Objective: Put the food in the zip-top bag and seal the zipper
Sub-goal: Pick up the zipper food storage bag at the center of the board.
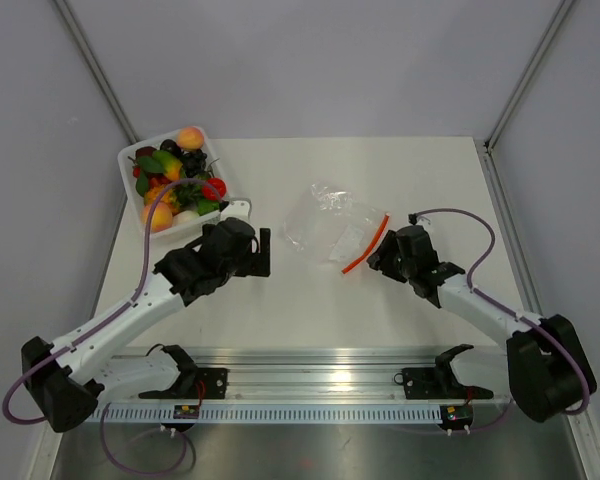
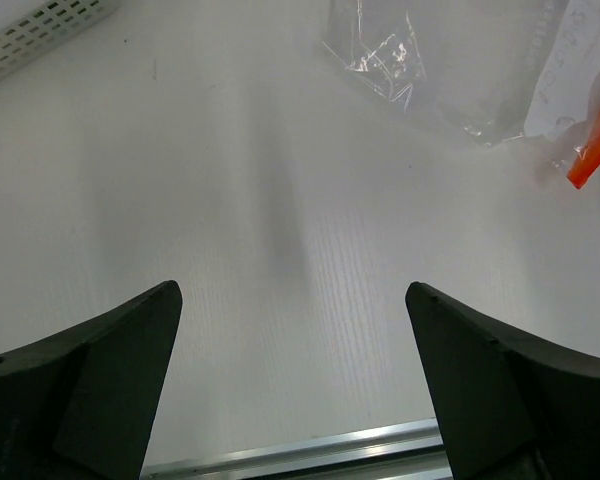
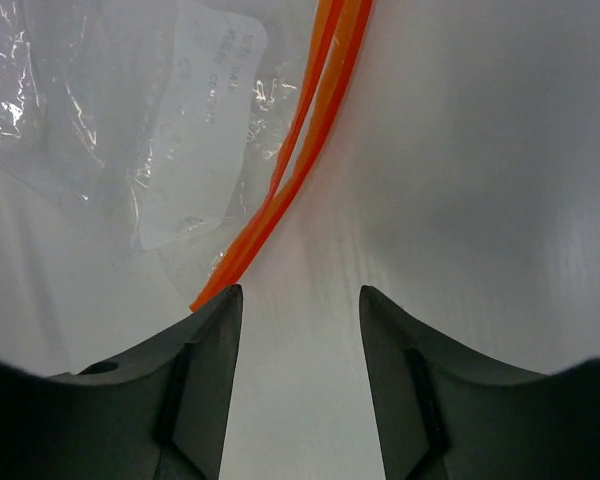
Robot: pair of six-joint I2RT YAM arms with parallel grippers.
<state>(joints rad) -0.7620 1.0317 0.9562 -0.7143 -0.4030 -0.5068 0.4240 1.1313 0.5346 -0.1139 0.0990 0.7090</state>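
Observation:
The clear zip-top bag [image 1: 325, 222] lies flat and crinkled on the table, right of centre. Its red zipper [image 1: 366, 245] runs along the bag's right edge. The toy food lies piled in a white tray [image 1: 128, 155] at the back left, with a peach [image 1: 189, 138] and a red round fruit [image 1: 214, 188] showing. My left gripper [image 1: 266, 252] is open and empty, left of the bag [image 2: 385, 55], with the zipper's end [image 2: 592, 155] at the right of its view. My right gripper [image 1: 377, 256] is open and empty beside the zipper [image 3: 302, 150], whose near end reaches its left finger.
A white label [image 3: 205, 130] shows through the bag's plastic [image 3: 70, 110]. A metal rail [image 1: 310, 385] runs along the table's near edge between the arm bases. Grey walls enclose the table on the left, back and right.

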